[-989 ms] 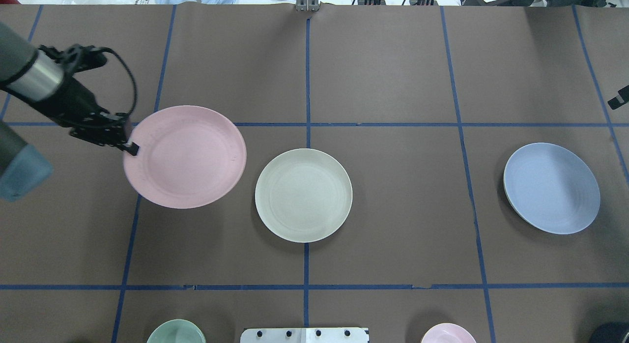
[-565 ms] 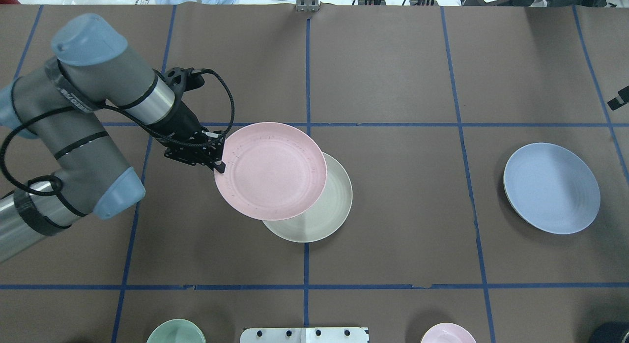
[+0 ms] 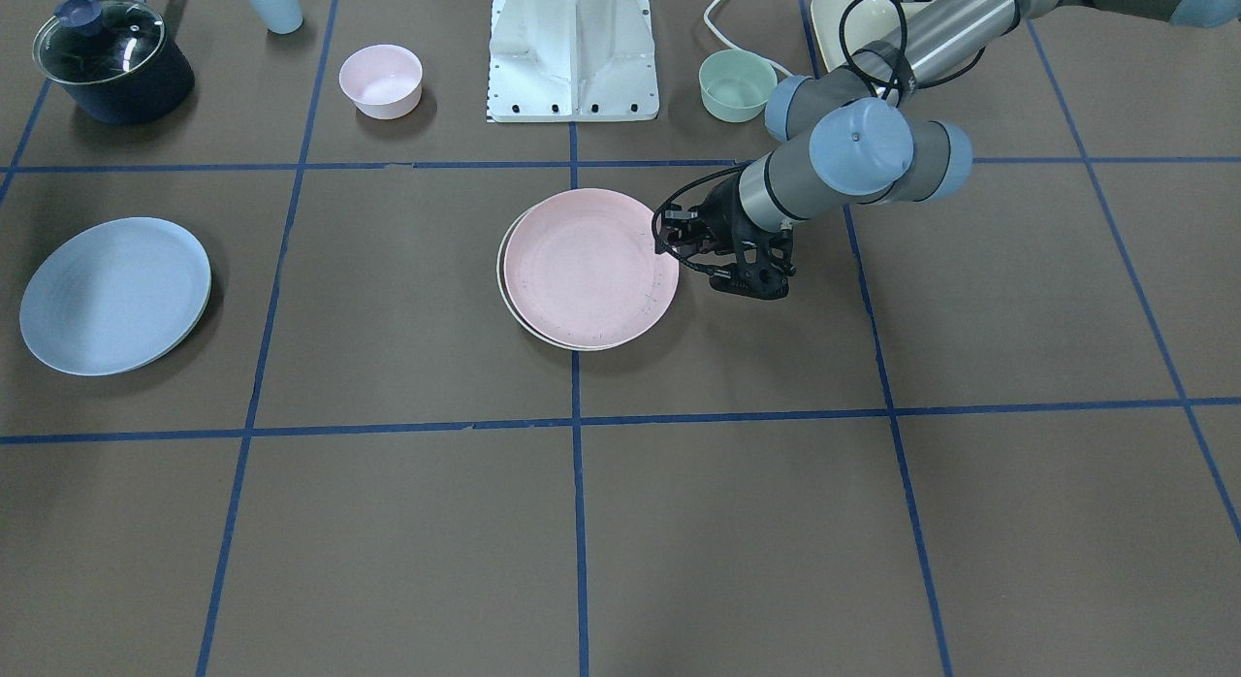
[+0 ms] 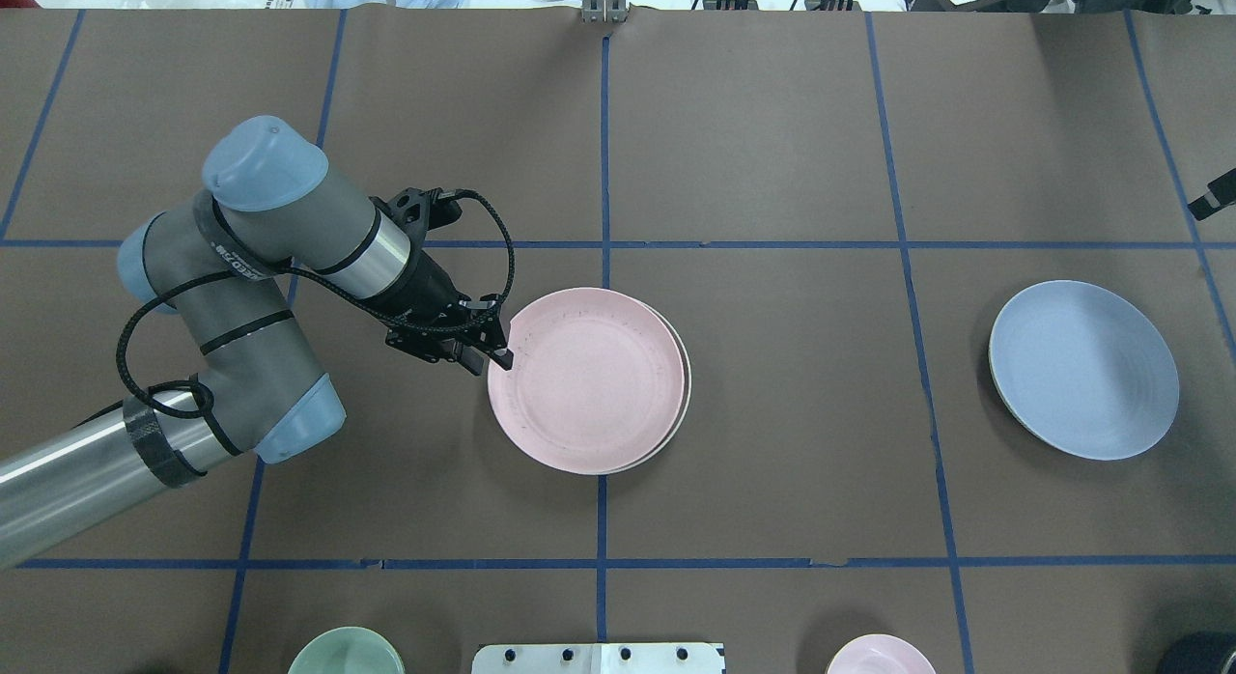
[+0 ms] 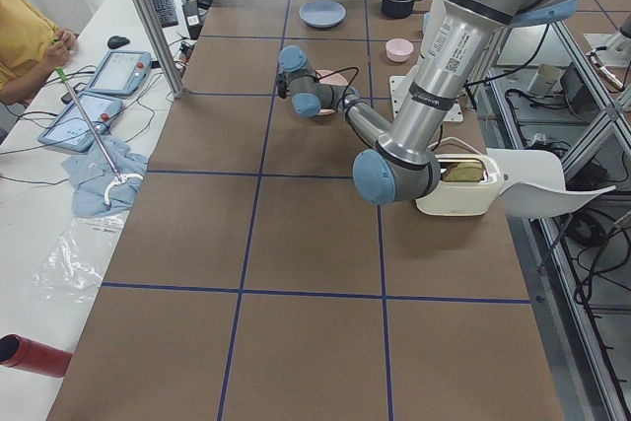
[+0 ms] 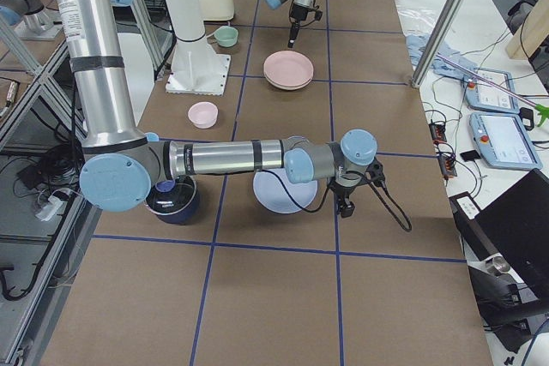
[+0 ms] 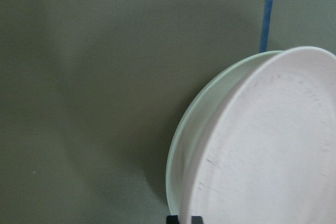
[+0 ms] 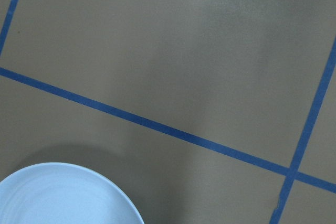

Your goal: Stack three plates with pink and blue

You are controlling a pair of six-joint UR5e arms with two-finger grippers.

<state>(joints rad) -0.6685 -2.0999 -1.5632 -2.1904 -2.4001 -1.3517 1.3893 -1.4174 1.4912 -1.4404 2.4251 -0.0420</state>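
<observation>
The pale pink plate (image 4: pixel 584 379) lies almost flat over the cream-white plate (image 4: pixel 685 389) at the table's middle, shifted a little to the left. My left gripper (image 4: pixel 501 358) is opening at the pink plate's left rim. The left wrist view shows the pink plate (image 7: pixel 273 150) over the cream rim (image 7: pixel 181 145). The light blue plate (image 4: pixel 1083 369) lies alone at the right. My right gripper (image 6: pixel 346 206) hovers beside the blue plate (image 6: pixel 283 190); I cannot tell whether it is open or shut.
A green bowl (image 3: pixel 737 85), a small pink bowl (image 3: pixel 381 80), a blue cup (image 3: pixel 270 3) and a lidded dark pot (image 3: pixel 111 58) stand along the robot's side by the white base (image 3: pixel 574 51). A toaster (image 5: pixel 463 184) stands near the left arm's base.
My left arm has carried the pink plate from the table's left to over the cream plate and lowered it onto it. The blue plate has not moved.
</observation>
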